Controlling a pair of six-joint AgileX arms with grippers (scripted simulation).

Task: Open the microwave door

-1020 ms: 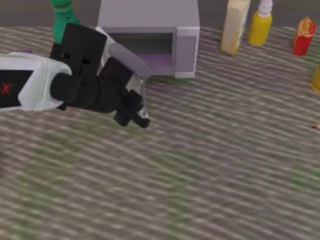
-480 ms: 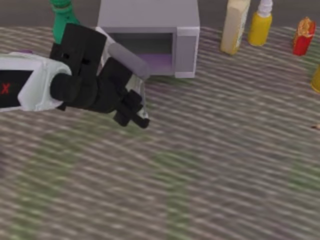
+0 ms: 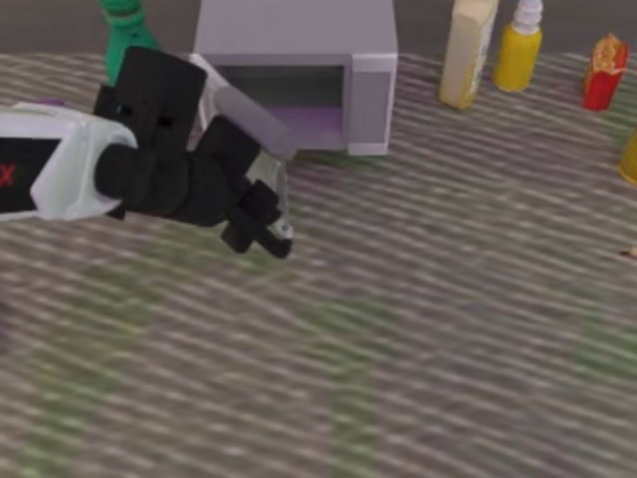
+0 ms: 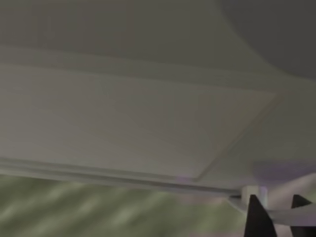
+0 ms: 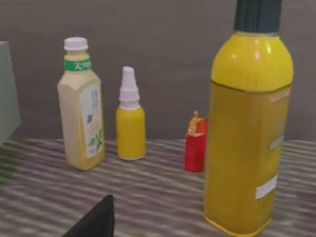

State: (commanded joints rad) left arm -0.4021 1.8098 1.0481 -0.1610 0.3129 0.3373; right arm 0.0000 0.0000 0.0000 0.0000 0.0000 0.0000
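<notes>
The light-grey microwave (image 3: 299,30) stands at the back of the table, left of centre. Its door (image 3: 257,119) is swung out to the left, and the lilac-grey interior (image 3: 314,124) shows. My left gripper (image 3: 271,227) is in front of the door's free edge, shut on the door's handle. In the left wrist view the door panel (image 4: 128,118) fills the picture, and the pale handle bar (image 4: 296,216) runs between my two dark fingertips (image 4: 256,219). My right arm is outside the top view. Only one dark finger (image 5: 96,219) of it shows in the right wrist view.
A green bottle (image 3: 127,30) stands left of the microwave, behind my left arm. To the microwave's right are a cream bottle (image 3: 468,50), a yellow squeeze bottle (image 3: 518,50), a red carton (image 3: 604,72) and a large yellow bottle (image 5: 247,123) at the right edge.
My left gripper has shifted slightly to the left, still holding the handle, and the door has swung a little wider. Nothing else has moved.
</notes>
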